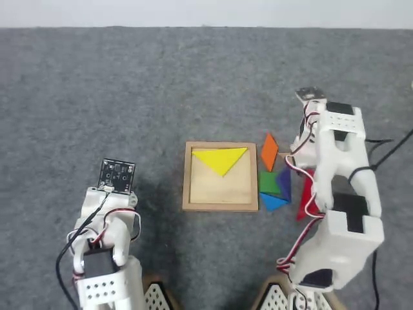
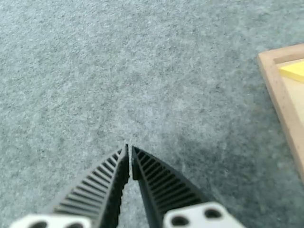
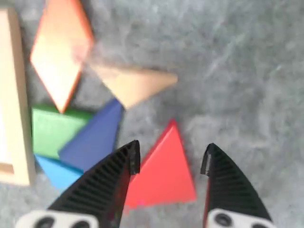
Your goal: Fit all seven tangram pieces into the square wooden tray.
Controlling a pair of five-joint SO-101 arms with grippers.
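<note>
The right gripper (image 3: 171,154) hovers wide open and empty, its jaws straddling a red triangle (image 3: 164,178) that lies flat on the grey mat (image 1: 97,84), near the wooden tray (image 1: 220,206). The piece looks thin, stiff and light, so pinching across its straight edges seems best. The left gripper (image 2: 129,156) rests closed, holding nothing, well apart.

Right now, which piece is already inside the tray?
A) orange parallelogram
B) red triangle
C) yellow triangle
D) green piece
C: the yellow triangle lies inside the wooden tray, while the red triangle, orange parallelogram and green piece lie outside it, off one side.
</note>
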